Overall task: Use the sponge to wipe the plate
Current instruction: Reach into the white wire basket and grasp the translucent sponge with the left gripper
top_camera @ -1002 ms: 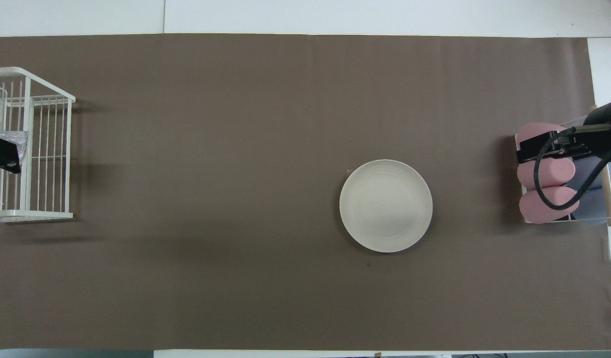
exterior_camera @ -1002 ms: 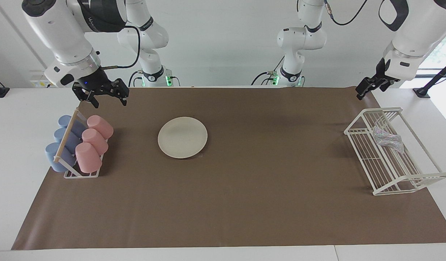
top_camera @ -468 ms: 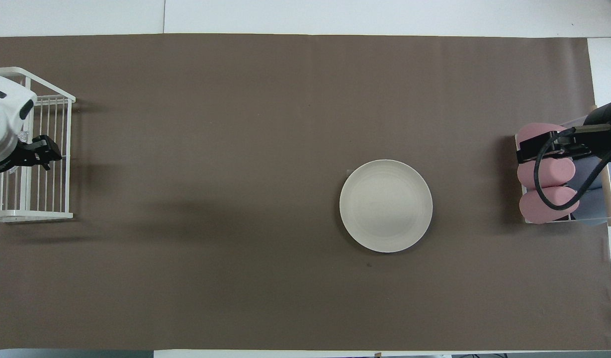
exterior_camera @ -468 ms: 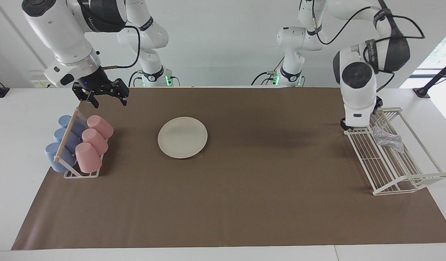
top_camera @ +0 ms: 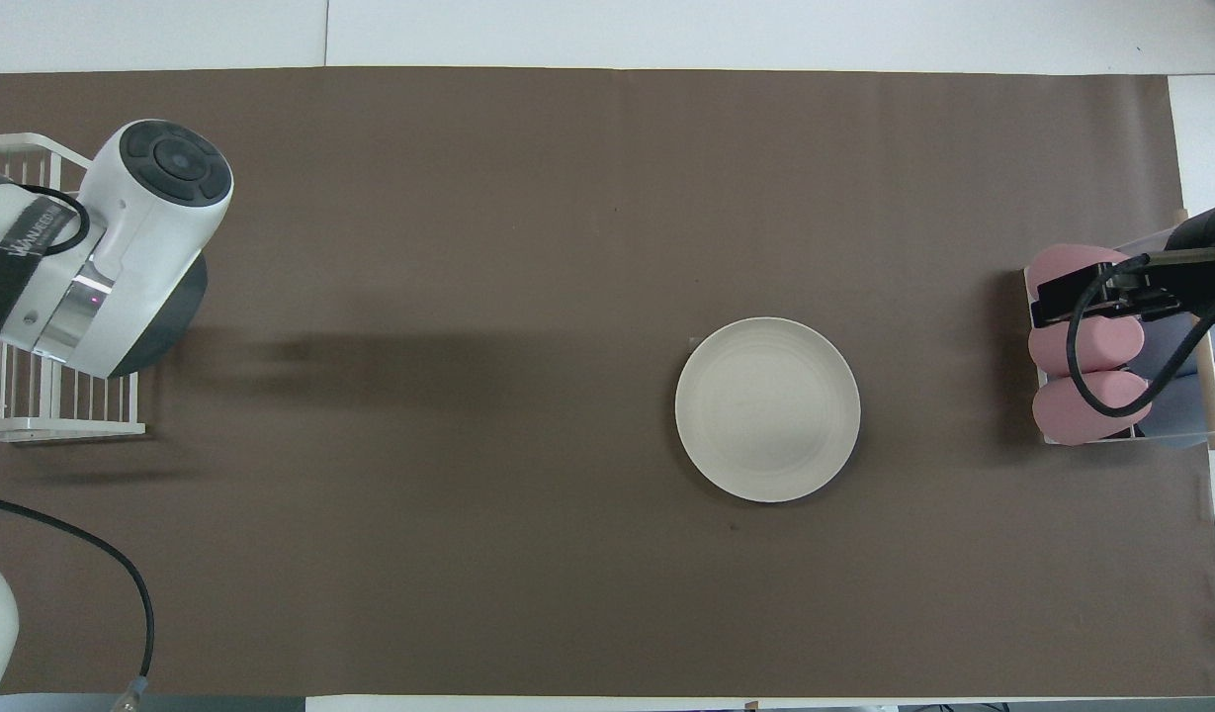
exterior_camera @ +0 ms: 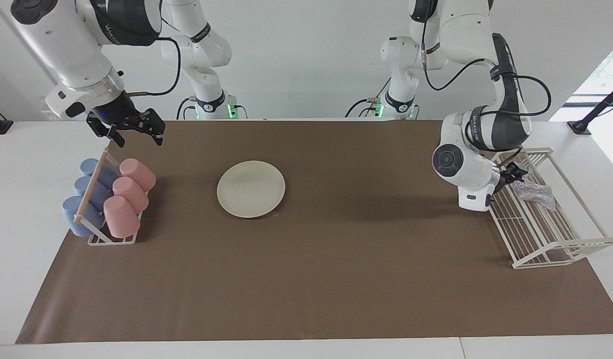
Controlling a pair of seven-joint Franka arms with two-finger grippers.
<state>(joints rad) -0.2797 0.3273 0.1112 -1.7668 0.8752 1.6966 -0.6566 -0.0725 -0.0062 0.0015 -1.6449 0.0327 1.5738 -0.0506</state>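
Plate [exterior_camera: 251, 188]: round and cream-white, lying flat on the brown mat [exterior_camera: 336, 279], toward the right arm's end of the table. Nothing is on it or touching it.
Sponge [exterior_camera: 533, 192]: a small shiny, wrinkly wad lying in the white wire rack [exterior_camera: 560, 249], at the left arm's end of the table, well apart from the plate.
Left gripper [exterior_camera: 511, 175]: down low at the rack's edge, just beside the sponge, at the end of it nearer to the robots. Its fingers are wide, but I cannot tell if it touches the sponge. From above, the arm's big white body hides it.
Right gripper [exterior_camera: 132, 135]: up in the air over the middle of the cup holder [exterior_camera: 109, 239]. Its two fingers are spread wide and hold nothing.
Cups: three pink cups [exterior_camera: 128, 194] and three blue cups [exterior_camera: 82, 199] lie in the holder, at the right arm's end of the table.
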